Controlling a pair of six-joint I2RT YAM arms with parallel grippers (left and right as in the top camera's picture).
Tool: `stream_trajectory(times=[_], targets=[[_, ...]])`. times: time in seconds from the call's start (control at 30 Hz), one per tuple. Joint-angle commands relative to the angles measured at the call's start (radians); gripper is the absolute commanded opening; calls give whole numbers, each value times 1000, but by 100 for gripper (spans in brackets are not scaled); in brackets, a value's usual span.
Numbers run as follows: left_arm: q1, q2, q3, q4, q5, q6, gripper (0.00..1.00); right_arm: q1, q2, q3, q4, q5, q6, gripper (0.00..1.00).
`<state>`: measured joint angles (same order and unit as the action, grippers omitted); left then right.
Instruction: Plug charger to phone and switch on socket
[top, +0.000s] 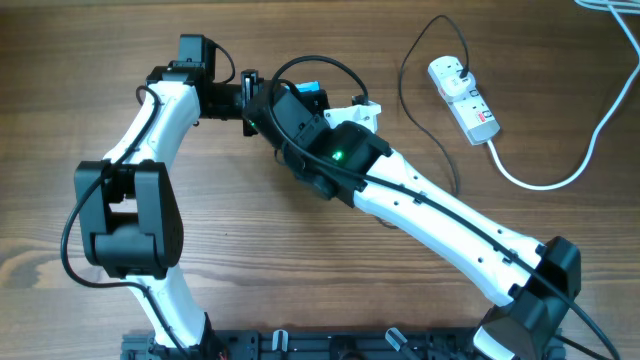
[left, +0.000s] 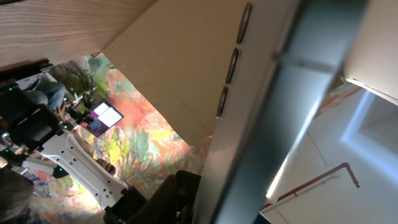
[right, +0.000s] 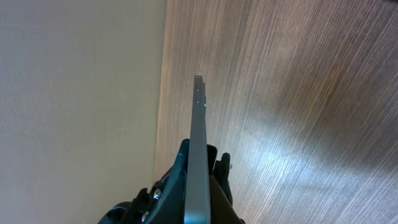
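Note:
The phone (top: 311, 90) is held off the table at the back centre, a sliver of its cyan screen showing between the two arms. My right gripper (top: 300, 105) is shut on it; the right wrist view shows the phone (right: 198, 137) edge-on between the jaws of that gripper (right: 202, 157). My left gripper (top: 258, 100) faces the phone from the left. In the left wrist view the phone (left: 267, 112) crosses the frame from top to bottom and one dark finger (left: 186, 193) lies against its side, the other hidden. The charger cable (top: 403, 95) runs from the socket (top: 465, 100); its free end is hidden.
The socket's thick white cord (top: 580, 160) curves away to the back right corner. The charger cable trails down toward the right arm's forearm (top: 440, 215). Bare wood lies to the left and in front of the arms.

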<state>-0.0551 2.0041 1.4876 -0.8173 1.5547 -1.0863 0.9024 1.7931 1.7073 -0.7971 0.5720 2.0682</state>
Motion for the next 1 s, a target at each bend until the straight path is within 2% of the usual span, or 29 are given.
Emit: stream_trajectory(times=[0.0,0.53,0.57,0.6,0.63,0.67,0.7,0.8,0.93,0.97], targets=[[3,-29,-1,-1,22,-7,18,0,-41,22,24,6,4,4],[3,-29,-1,-1,22,-7,4,1,-41,23,70,6,3,6],[3,-29,-1,-1,22,-8,4,1,-41,22,71,6,3,11],[3,-29,-1,-1,22,-7,4,1,-41,23,71,6,3,21],[3,-29,-1,-1,22,-8,4,1,-41,23,72,6,3,37],[3,-29,-1,-1,22,-7,4,1,-41,23,72,6,2,63],[3,-29,-1,-1,22,-7,4,1,-41,23,72,6,0,76],[3,-29,-1,0,18,-7,4,1,-54,23,77,29,-69,99],[8,-29,-1,0,-69,-7,4,0,-132,23,77,145,-301,100],[13,-29,-1,4,-113,-6,4,0,-169,23,76,194,-406,100]])
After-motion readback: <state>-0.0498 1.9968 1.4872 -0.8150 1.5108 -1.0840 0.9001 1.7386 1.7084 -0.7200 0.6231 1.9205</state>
